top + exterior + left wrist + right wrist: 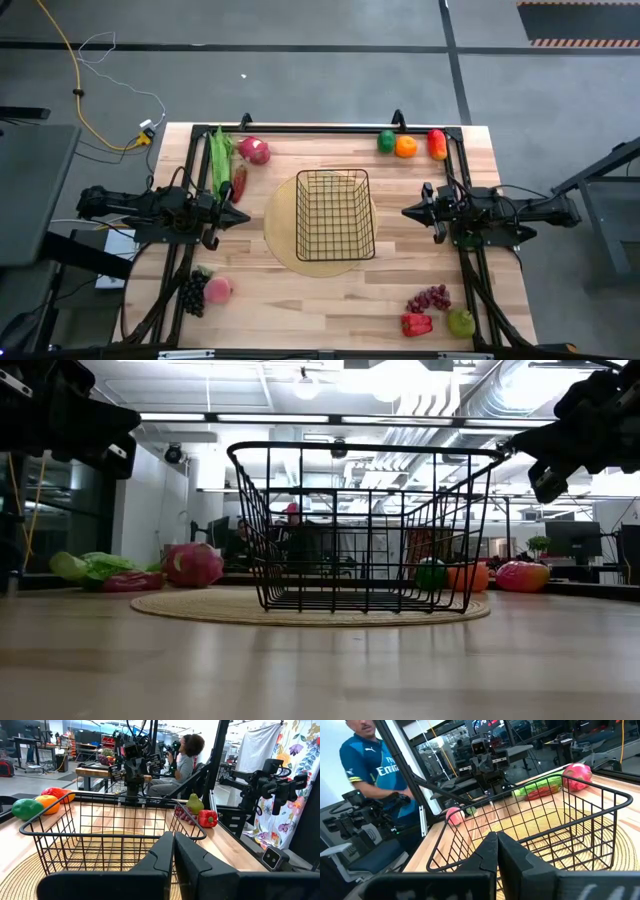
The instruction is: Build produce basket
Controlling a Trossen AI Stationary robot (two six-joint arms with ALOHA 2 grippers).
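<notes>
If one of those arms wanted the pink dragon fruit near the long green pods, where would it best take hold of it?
Probably across its round middle, coming down from above. The dragon fruit is plump and lies on the table with the red chili and green pods close on one side, so a sideways approach looks crowded. The left gripper, fingers shut, is the nearer one; it would need to open first.

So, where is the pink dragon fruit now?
In the high view the dragon fruit lies at the table's far left, beside the green pods and the red chili, outside the basket.
</notes>
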